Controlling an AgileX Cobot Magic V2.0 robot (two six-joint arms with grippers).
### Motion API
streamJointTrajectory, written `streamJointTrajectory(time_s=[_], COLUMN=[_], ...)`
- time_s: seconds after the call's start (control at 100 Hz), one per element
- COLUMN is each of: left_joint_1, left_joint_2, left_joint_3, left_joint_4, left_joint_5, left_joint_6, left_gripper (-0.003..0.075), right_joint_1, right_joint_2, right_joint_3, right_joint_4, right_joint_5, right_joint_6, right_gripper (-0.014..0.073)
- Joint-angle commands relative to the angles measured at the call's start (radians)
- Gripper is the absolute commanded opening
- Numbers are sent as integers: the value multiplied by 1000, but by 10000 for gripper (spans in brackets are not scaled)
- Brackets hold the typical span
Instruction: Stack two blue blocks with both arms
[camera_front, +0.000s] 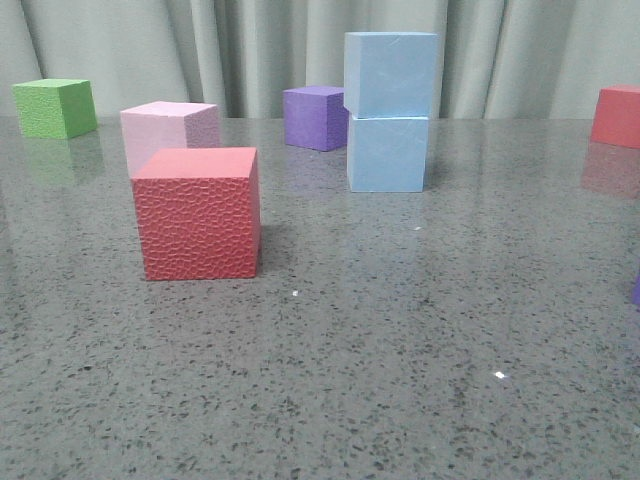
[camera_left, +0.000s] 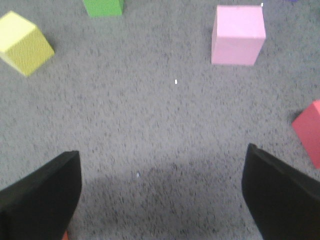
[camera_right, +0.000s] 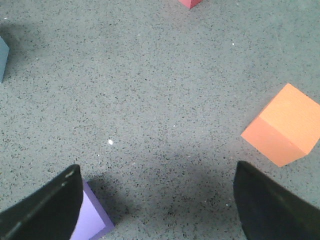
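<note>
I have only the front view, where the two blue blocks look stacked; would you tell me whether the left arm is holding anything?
Observer: No. On the left gripper the jaws stand wide apart over bare table, with nothing between them.
Operator: Thank you. And the right arm?
Observer: The right gripper is open and empty too.
Operator: Is there any cube that I cannot see?
Observer: Yes, an orange cube lies on the table in the right wrist view.
</note>
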Motion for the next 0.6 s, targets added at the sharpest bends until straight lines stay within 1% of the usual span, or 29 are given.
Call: streamJointTrajectory(time_s=[0.0, 0.24, 0.43, 0.59], left_joint_1=[2, 2, 2, 2], left_joint_2=[-61, -178, -191, -191], left_joint_3=[28, 98, 98, 98], left_joint_4=[-5, -5, -5, -5], left_joint_5=[-89, -91, -93, -97], left_joint_6=[-25, -52, -58, -58], left_gripper=[618, 618, 618, 618], right_joint_1=[-7, -7, -7, -7], right_joint_2=[-30, -133, -184, -193], right_joint_3=[-6, 69, 122, 132], right_joint_4=[-14, -14, -14, -13], right_joint_5=[-67, -73, -61, -51], right_joint_6=[-7, -7, -7, -7], right_gripper=[609, 609, 609, 609])
